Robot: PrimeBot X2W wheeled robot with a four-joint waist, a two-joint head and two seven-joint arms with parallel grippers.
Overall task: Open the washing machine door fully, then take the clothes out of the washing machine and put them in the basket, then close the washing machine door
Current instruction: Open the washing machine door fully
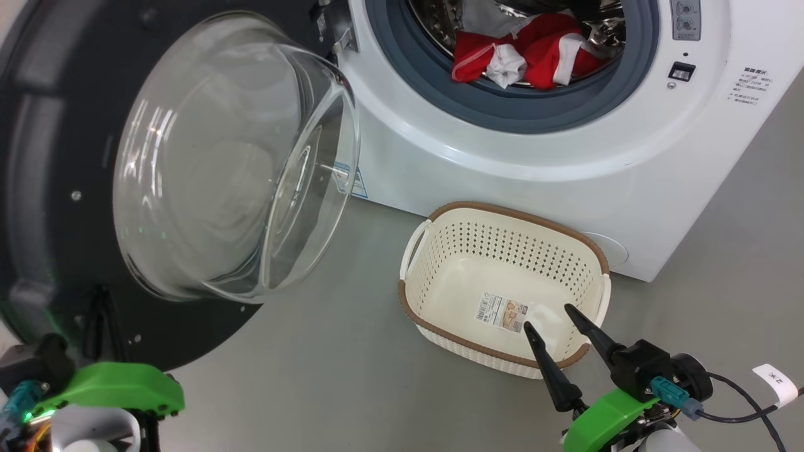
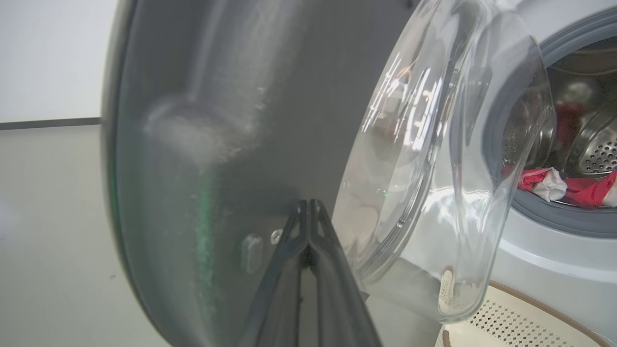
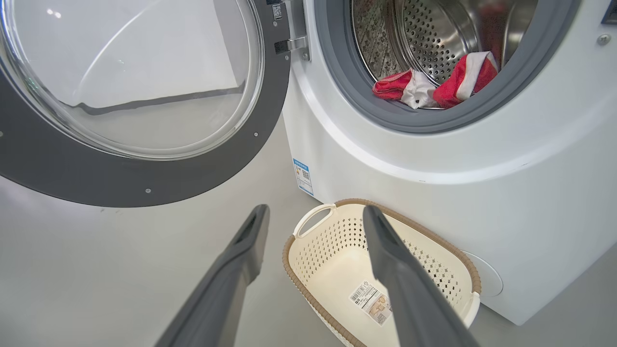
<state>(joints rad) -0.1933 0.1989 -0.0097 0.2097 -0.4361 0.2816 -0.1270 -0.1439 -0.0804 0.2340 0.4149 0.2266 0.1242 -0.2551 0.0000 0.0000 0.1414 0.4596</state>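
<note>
Some clothes (image 1: 540,53) cut off at top; left claw (image 2: 308,205) pinched together, right claw (image 1: 546,316) spread.

The door (image 1: 38,157) is cut off by the head view's left and top edges, and its dark rim is blurred in the left wrist view. The clothes (image 1: 540,53) are partly hidden behind the grey seal (image 1: 502,107) — and the print on the sticker (image 1: 502,312) in the basket (image 1: 440,263) is too small to be read.
</note>
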